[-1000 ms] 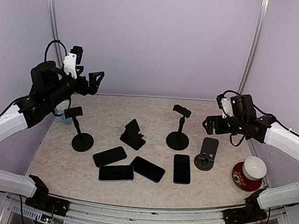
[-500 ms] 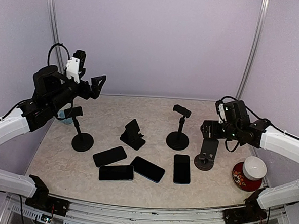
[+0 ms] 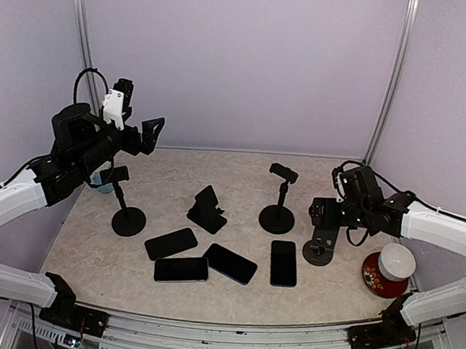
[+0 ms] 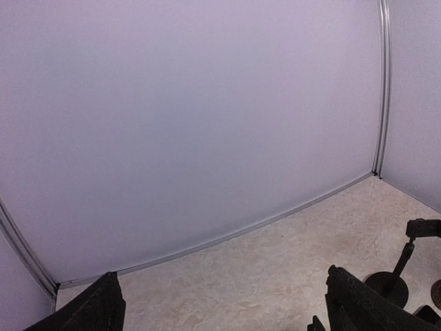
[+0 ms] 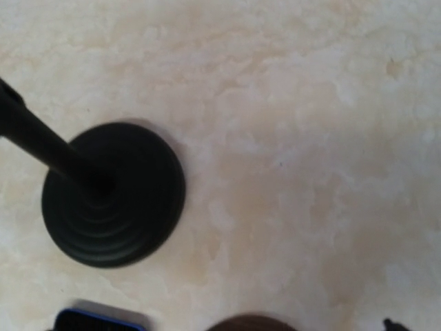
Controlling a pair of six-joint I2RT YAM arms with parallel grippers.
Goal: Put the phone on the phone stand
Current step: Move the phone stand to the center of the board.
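Note:
Several black phones lie flat at the table's front: one (image 3: 170, 243), one (image 3: 181, 269), one (image 3: 230, 263) and one (image 3: 284, 262). Stands: a pole stand (image 3: 127, 215) at left, a folding stand (image 3: 207, 209), a centre pole stand (image 3: 277, 217) and a flat-plate stand (image 3: 321, 242) at right. My left gripper (image 3: 151, 131) is raised high at the left, open and empty; its fingers (image 4: 365, 307) frame the back wall. My right gripper (image 3: 319, 211) hovers low just above the plate stand, open and empty. The right wrist view shows the centre stand's base (image 5: 114, 196) and a phone corner (image 5: 100, 321).
A white cup (image 3: 396, 262) on a red saucer sits at the right front. A pale blue cup (image 3: 100, 184) stands behind the left pole stand. Flat walls close off the back and sides.
My right gripper has moved down and to the left, from beside the plate stand to just over it. The left arm shifted slightly and then held still.

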